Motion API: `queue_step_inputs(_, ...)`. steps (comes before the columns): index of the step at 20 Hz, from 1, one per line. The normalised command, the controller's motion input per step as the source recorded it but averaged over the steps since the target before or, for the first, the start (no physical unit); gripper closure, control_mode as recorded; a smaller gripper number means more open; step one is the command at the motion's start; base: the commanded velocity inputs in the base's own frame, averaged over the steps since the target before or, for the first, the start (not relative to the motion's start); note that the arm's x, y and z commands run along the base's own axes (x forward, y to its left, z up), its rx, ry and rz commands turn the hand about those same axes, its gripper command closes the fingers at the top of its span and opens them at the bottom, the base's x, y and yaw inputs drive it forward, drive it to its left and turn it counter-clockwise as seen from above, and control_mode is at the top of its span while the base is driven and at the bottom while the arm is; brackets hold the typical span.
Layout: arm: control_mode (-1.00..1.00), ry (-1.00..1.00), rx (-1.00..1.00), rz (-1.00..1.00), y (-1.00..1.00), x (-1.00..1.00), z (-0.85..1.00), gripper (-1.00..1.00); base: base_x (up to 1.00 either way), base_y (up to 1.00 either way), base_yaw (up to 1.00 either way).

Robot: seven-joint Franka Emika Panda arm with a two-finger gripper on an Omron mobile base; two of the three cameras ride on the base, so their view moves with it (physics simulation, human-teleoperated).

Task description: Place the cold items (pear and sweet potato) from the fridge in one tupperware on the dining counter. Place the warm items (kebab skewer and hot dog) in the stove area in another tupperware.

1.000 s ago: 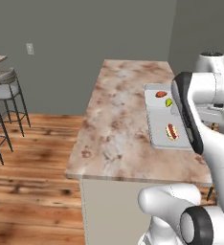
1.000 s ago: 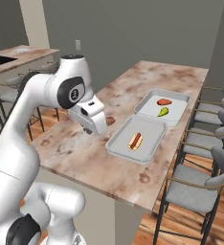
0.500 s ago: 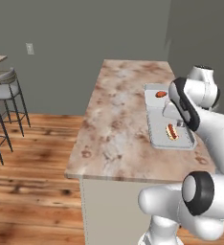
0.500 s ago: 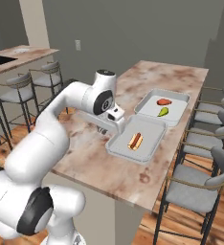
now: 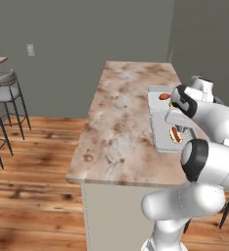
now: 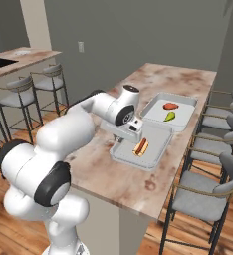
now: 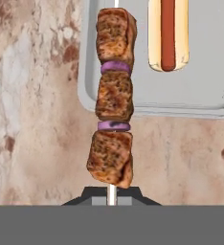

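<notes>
Two grey tupperware trays are sitting side by side on the marbled worktop. The nearer tupperware is carrying the hot dog, whose far end is running off the hand view's top edge. The farther tupperware is holding a reddish sweet potato and a green pear, both small and hard to make out. The fingers are pinching the kebab skewer by its thin stick, the tips mostly cut off below; its meat is hanging over the nearer tray's corner rim.
</notes>
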Motion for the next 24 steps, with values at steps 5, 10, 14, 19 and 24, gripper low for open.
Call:
queue_step_inputs(5,-1.00,0.01,0.00,0.03,-0.02,0.63,-0.46,1.00,0.00,0.00,0.00)
queue_step_inputs(10,-1.00,0.01,0.00,0.01,-0.01,0.56,-0.41,1.00,0.00,0.00,0.00)
queue_step_inputs(14,-1.00,0.00,0.00,0.03,-0.09,0.52,-0.43,1.00,0.00,0.00,0.00)
queue_step_inputs(19,-1.00,0.00,0.01,0.03,-0.13,0.49,-0.40,1.00,0.00,0.00,0.00)
queue_step_inputs(24,-1.00,0.00,0.00,0.02,-0.11,0.50,-0.33,1.00,0.00,0.00,0.00)
